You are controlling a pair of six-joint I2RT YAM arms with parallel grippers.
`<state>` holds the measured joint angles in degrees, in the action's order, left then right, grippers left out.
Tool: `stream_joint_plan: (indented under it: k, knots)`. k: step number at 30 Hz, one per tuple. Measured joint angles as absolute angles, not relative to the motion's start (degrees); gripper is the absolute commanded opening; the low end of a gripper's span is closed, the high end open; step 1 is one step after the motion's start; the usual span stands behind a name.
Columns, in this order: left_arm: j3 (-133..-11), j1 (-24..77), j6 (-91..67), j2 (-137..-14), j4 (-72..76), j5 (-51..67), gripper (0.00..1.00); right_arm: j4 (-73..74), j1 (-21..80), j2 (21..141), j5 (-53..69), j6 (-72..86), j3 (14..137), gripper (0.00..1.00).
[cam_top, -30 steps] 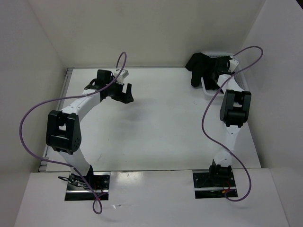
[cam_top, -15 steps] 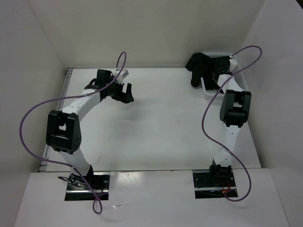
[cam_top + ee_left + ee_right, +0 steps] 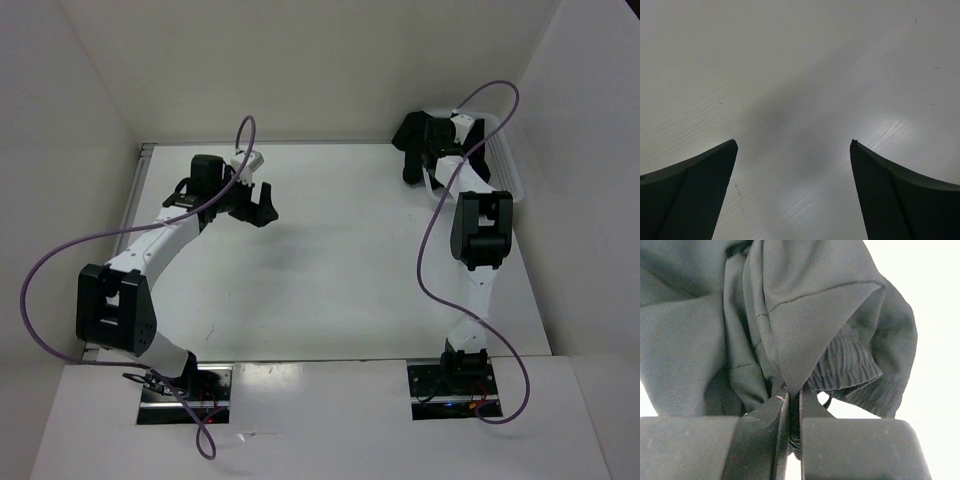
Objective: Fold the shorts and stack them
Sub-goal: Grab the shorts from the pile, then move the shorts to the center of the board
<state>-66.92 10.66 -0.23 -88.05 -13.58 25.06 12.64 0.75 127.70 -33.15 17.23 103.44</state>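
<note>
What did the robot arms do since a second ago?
The right gripper shut on the shorts at the white basket, and its arm swung slightly left. The left arm pulled its elbow back and left; the left gripper stayed open above the table. Shorts and basket stayed put.

A white bench fills the middle of the top view, closed in by three plain white walls: a back wall, a left wall and a right wall. A white ledge runs along the near side. The light is soft and even, with faint shadows. In the left wrist view the bench surface shows a fine grain, a blurred grey shadow, a bright glare patch and a few tiny dark specks
</note>
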Motion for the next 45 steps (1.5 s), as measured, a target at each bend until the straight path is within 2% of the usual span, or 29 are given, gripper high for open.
stream_joint_plan:
  k: [9,19,26,32,37,41,44,45]
  knots:
    - [-64.3,10.7,-0.3,-85.8,-11.4,25.4,1.00,13.0,3.3,120.7,-36.2,17.3,103.8,0.00]
    - [-61.4,10.7,-0.2,-79.4,-9.8,25.6,1.00,12.6,7.0,113.6,-40.3,13.8,110.0,0.00]
    - [-58.7,10.7,-0.3,-76.3,-8.1,25.7,1.00,9.5,10.2,111.4,-36.8,5.0,125.0,0.00]
    - [-55.8,10.7,-0.3,-72.4,-6.9,22.8,1.00,14.0,23.6,111.7,-25.5,5.2,145.0,0.00]
    - [-52.9,7.9,-0.3,-67.7,-5.4,20.2,1.00,17.3,34.1,113.6,-19.4,12.6,158.2,0.00]
    - [-52.2,2.4,-0.2,-64.6,-4.4,18.7,1.00,21.9,35.7,113.6,-18.8,21.7,157.9,0.00]
    - [-52.1,-1.4,-0.2,-62.7,-3.0,17.8,1.00,24.8,35.6,112.8,-20.5,27.7,149.4,0.05]
    - [-52.1,-2.5,-0.2,-62.3,-2.3,17.7,1.00,25.7,35.5,112.8,-20.9,29.1,146.5,0.11]
